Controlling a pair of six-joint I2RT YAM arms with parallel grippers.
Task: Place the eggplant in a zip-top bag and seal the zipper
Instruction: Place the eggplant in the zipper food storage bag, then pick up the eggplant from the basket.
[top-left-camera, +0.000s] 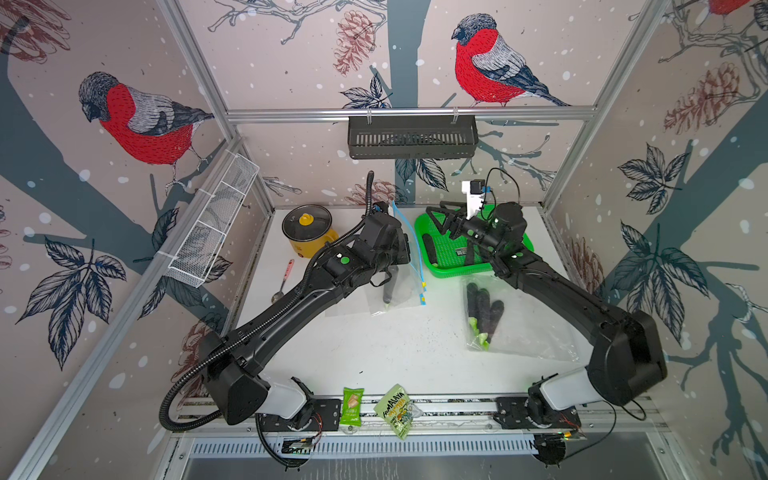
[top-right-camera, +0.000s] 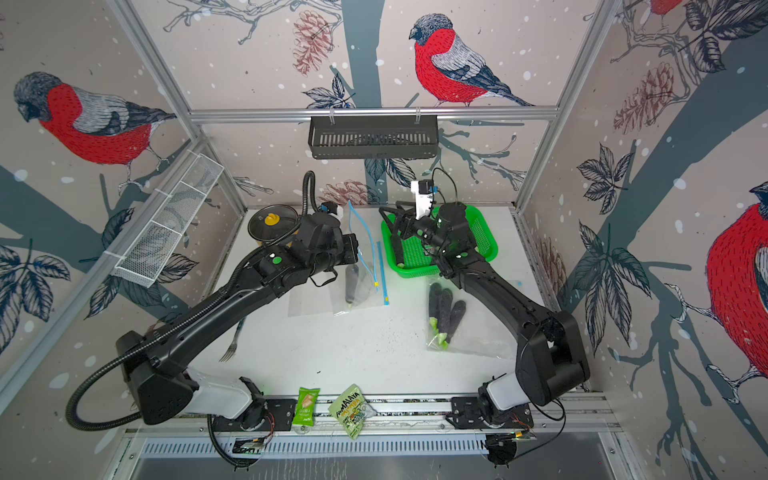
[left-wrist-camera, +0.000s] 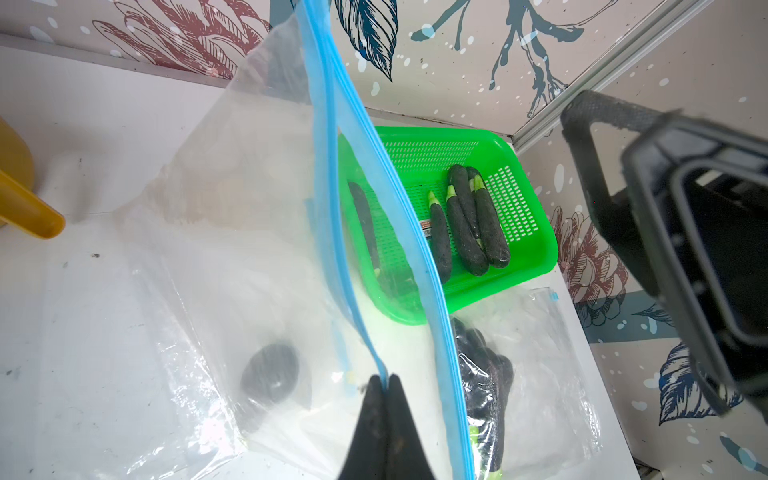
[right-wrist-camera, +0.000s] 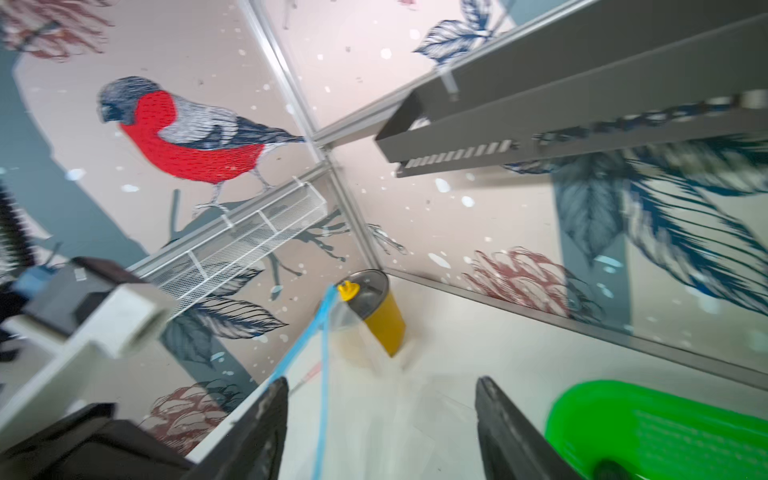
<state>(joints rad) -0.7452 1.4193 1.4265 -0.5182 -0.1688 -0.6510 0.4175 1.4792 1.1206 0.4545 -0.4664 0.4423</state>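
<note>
The eggplant (left-wrist-camera: 270, 374) lies low inside the zip-top bag (left-wrist-camera: 249, 208), a dark shape behind the clear film; in both top views it shows end-down in the hanging bag (top-left-camera: 390, 286) (top-right-camera: 351, 286), whose foot rests on the worktop (top-left-camera: 395, 361). The blue zipper (left-wrist-camera: 332, 208) is not sealed. In the left wrist view its two tracks run apart, and the left fingers (left-wrist-camera: 370, 424) are clenched on one track only, holding that lip up. The right fingers (right-wrist-camera: 266, 428) stand released and empty, beside the bag's mouth and over the green basket (left-wrist-camera: 536, 249), where more eggplants (left-wrist-camera: 461, 232) lie. Loading does not look done, so the step in hand is most likely fetching another eggplant from the basket. To seal the bag well afterwards, the right fingers should probably come in close beside the left pinch and take both blue tracks together, not the film below them. They should then press and draw along the strip while the left hold gives steady tension. The film is thin and slack, so a grip on one lip alone would likely just drag the mouth wider. The eggplant's weight should help the bag hang straight. A filled bag (top-left-camera: 484, 316) lies well apart near the right arm and should not hinder the move.
</note>
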